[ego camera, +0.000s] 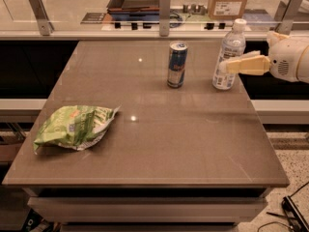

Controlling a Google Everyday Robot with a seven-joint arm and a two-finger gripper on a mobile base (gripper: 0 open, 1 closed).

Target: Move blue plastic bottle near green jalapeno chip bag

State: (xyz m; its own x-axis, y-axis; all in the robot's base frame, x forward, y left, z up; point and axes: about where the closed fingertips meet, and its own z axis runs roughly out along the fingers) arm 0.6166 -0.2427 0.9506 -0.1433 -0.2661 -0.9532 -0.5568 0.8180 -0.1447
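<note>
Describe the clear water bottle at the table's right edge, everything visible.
Tall clear plastic water bottle, white cap, white-and-blue label low on the body. Upright at the far right of the brown table, apart from the blue-and-silver drink can to its left. The cream two-finger gripper reaches in from the right across its middle; it is open and not gripping.

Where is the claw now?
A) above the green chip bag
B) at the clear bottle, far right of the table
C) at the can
B: the claw is at the blue plastic bottle, far from the green jalapeno chip bag and apart from the can.
</note>
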